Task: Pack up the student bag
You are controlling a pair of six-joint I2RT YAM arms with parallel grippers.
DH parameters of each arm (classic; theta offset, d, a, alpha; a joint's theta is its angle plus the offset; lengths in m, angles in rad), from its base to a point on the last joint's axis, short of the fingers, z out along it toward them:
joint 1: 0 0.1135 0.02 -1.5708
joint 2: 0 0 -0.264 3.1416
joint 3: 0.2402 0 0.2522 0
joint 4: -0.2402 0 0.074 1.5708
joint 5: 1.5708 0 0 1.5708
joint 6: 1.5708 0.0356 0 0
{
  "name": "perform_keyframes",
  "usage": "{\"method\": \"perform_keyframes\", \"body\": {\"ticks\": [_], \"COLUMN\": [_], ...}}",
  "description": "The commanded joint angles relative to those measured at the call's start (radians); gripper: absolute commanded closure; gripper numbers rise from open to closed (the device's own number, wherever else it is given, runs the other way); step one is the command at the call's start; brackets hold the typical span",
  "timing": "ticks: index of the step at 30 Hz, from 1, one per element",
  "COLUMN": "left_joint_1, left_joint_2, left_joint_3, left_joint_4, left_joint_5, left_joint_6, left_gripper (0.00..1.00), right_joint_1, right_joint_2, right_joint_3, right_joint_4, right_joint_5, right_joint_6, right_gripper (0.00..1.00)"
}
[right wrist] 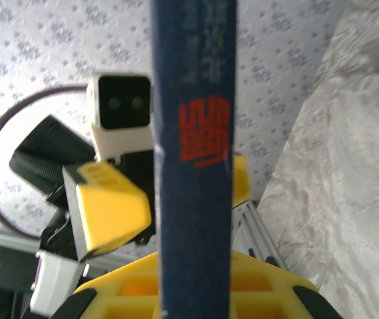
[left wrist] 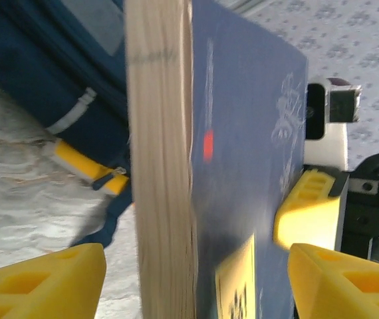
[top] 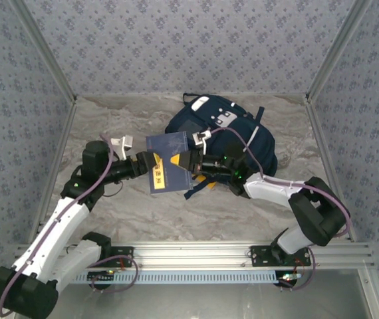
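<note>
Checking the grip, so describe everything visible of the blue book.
The book is thick and navy, with cream page edges, red spine lettering and a yellow cover label. Its cover faces up, beside the student bag. The right fingers clamp one edge; the left fingers straddle the opposite edge, spread clear of it.

Student bag [top: 191, 123]: navy fabric backpack, white stripe trim, grey-white front patch, lying flat on tabletop, far centre-right, dark straps at its near edge.
</note>
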Motion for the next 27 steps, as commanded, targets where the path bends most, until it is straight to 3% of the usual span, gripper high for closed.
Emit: {"method": "perform_keyframes", "body": {"ticks": [1,5,10,13,14,16,18,22,27], "left_joint_1": [-0.002,-0.003,-0.002,-0.003,-0.003,-0.002,-0.005,-0.013,-0.086], "left_joint_2": [0.0,-0.004,-0.021,-0.036,-0.042,-0.07,-0.11,-0.166,-0.189], "left_joint_3": [-0.017,-0.035,-0.065,-0.067,-0.071,-0.089,-0.141,-0.222,-0.246], "left_joint_4": [0.174,0.255,0.335,0.344,0.348,0.388,0.497,0.658,0.7], "left_joint_5": [0.115,0.149,0.158,0.147,0.137,0.076,-0.023,-0.243,-0.492], "left_joint_6": [-0.064,-0.109,-0.165,-0.171,-0.175,-0.228,-0.334,-0.52,-0.635], "left_gripper": [0.32,0.49,0.85,1.0,1.0,1.0,1.0,1.0,1.0], "right_joint_1": [0.012,0.01,-0.002,-0.006,-0.007,-0.01,-0.009,0.032,0.097], "right_joint_2": [-0.037,-0.061,-0.119,-0.165,-0.181,-0.235,-0.305,-0.429,-0.447], "right_joint_3": [0.007,0.0,0.0,0.009,0.012,0.006,-0.021,-0.135,-0.239], "right_joint_4": [0.094,0.045,-0.095,-0.215,-0.262,-0.398,-0.475,-0.408,-0.172], "right_joint_5": [-0.076,-0.068,-0.016,0.026,0.05,0.149,0.299,0.524,0.638], "right_joint_6": [0.001,-0.026,-0.099,-0.161,-0.184,-0.237,-0.277,-0.277,-0.168], "right_gripper": [1.0,1.0,1.0,1.0,0.96,0.67,0.49,0.3,0.06]}}
